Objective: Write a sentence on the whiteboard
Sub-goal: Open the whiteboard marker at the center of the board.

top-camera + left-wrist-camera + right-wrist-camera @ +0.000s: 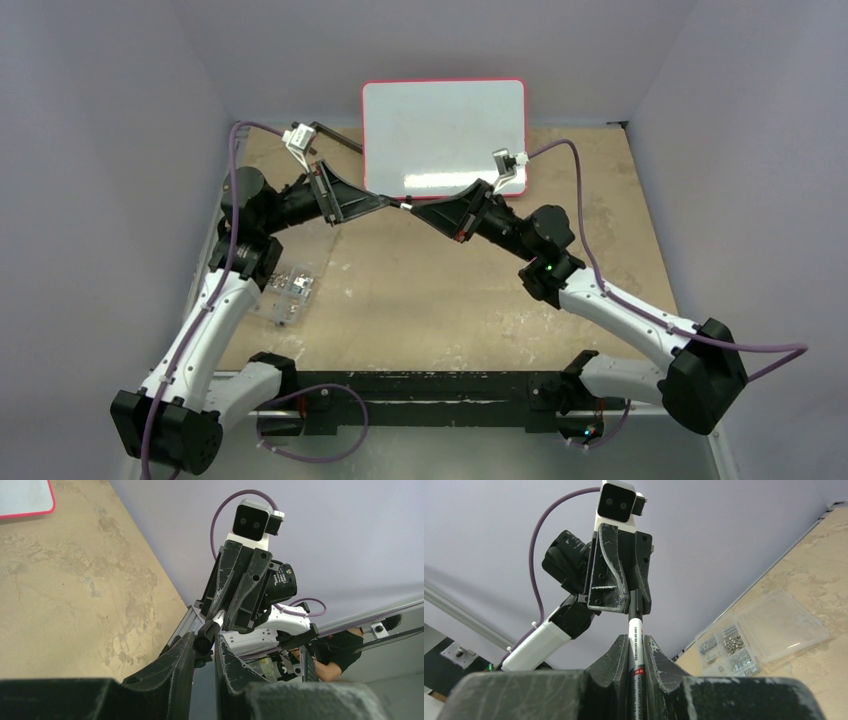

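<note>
near the whiteboard (440, 125), left gripper (386, 202) and right gripper (424, 210) each clamped 1 end of the marker (405, 206) — the board was blank, so all writing remained.

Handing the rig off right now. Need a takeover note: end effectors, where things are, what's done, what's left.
Left end effector: shut on the black end of the marker.
Right end effector: shut on the marker's white barrel. The two meet tip to tip above the table.
Whiteboard: at the far edge, no writing visible.
Done: marker in hand.
Left: probably uncapping, then all the writing.
Note: clear parts box sits by the left arm.
</note>
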Controlling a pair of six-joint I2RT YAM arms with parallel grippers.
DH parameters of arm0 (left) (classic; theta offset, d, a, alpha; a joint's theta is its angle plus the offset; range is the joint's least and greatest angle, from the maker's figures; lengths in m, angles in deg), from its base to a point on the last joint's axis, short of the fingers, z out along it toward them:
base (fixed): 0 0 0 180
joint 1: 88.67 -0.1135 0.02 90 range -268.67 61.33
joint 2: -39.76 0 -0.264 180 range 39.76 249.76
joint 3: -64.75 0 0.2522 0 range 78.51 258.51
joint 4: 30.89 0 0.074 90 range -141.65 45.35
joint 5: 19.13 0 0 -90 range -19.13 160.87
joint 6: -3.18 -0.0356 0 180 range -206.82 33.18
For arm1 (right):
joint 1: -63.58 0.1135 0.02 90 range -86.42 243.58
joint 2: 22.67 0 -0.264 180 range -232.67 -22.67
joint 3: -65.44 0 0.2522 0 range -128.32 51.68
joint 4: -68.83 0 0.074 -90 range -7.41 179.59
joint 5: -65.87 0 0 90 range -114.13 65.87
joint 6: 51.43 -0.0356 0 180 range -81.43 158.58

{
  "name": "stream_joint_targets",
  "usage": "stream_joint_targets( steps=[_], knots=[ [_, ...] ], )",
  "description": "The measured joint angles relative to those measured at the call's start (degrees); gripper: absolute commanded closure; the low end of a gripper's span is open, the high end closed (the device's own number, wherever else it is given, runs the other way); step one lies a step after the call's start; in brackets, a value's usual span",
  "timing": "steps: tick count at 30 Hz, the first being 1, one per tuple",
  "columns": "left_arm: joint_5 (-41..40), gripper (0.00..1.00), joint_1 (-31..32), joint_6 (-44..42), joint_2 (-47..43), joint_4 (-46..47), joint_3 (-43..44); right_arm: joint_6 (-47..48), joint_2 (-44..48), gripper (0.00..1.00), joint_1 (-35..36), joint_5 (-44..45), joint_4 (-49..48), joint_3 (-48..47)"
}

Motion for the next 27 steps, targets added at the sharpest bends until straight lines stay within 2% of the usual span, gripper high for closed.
stream_joint_targets(
  steps=[10,16,19,23,27],
  knots=[
    [-0.4,0.70,0.0,0.1,0.5,0.4,0.0,-1.1,-0.2,1.00,-0.4,-0.2,-0.7,0.1],
    [-0.7,0.71,0.3,0.2,0.9,0.9,0.0,-1.9,-1.3,1.00,-0.4,-0.7,-2.4,0.1],
    [-0.9,0.76,1.1,0.2,1.6,1.3,0.0,-2.1,-2.1,1.00,-0.4,-1.0,-2.8,0.1],
    [-1.3,0.98,1.8,0.6,2.1,1.3,0.0,-2.4,-2.8,1.00,-0.4,-1.1,-3.1,0.1],
    [-1.4,1.00,1.9,1.2,2.1,2.0,0.0,-2.8,-3.0,1.00,-0.5,-1.3,-3.6,0.1]
  ],
)
